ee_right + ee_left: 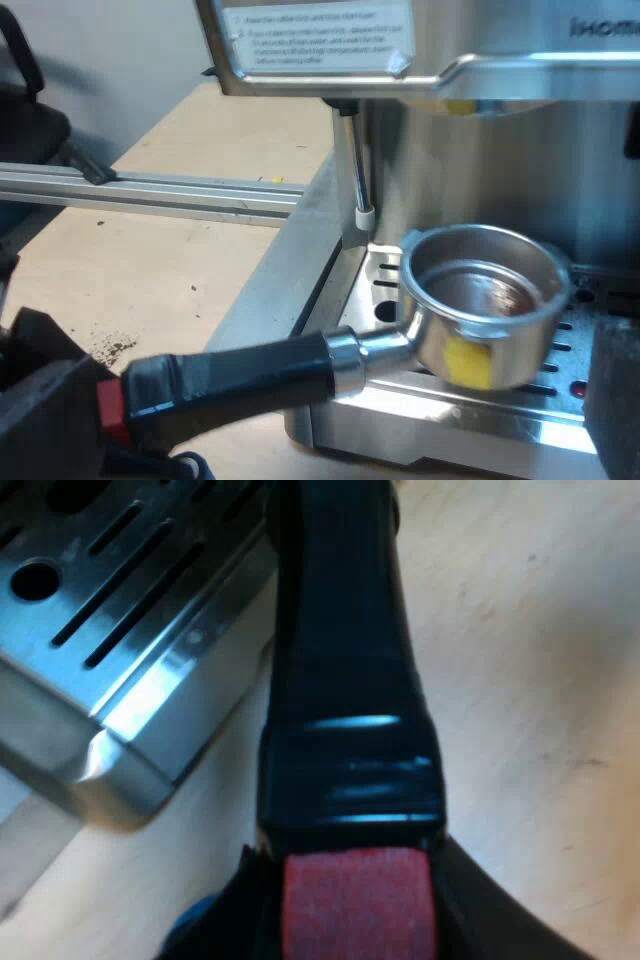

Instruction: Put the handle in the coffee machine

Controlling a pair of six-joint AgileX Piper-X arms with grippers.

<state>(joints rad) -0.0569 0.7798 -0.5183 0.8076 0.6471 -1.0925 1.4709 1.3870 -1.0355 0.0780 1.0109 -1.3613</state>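
Obs: left gripper (pixel 360 905), fingers (pixel 470 910) clenched on the red end (pixel 358 895) of the handle (pixel 340 680) of the portafilter (pixel 345 358). The right gripper (pixel 320 425) has its fingers (pixel 615 400) spread wide, grasping nothing, and faces the espresso machine (pixel 520 170).

Risks (judged):
- The grip sits at the very tip of the handle, so the whole portafilter hangs off it as a long lever. The heavy basket (pixel 485 300) may droop or roll in the fingers, and a tilted rim would not seat.
- Locking likely needs a lift, then a twist. If the basket misses its seat under the machine's front, the twist could drag the fingers round the handle instead of turning the portafilter.
- The steam wand (pixel 356 170) hangs near the basket; a sideways swing could knock it.
- The drip tray (pixel 130 630) lies close beneath, so a slip would drop the basket onto it.

Position: the handle runs straight out from between the left fingers, over the bench (pixel 520 680) and past the drip tray's corner, to the basket at the far end. The basket hangs open side up above the tray, below the machine's overhang and apart from it. Not yet locked in.
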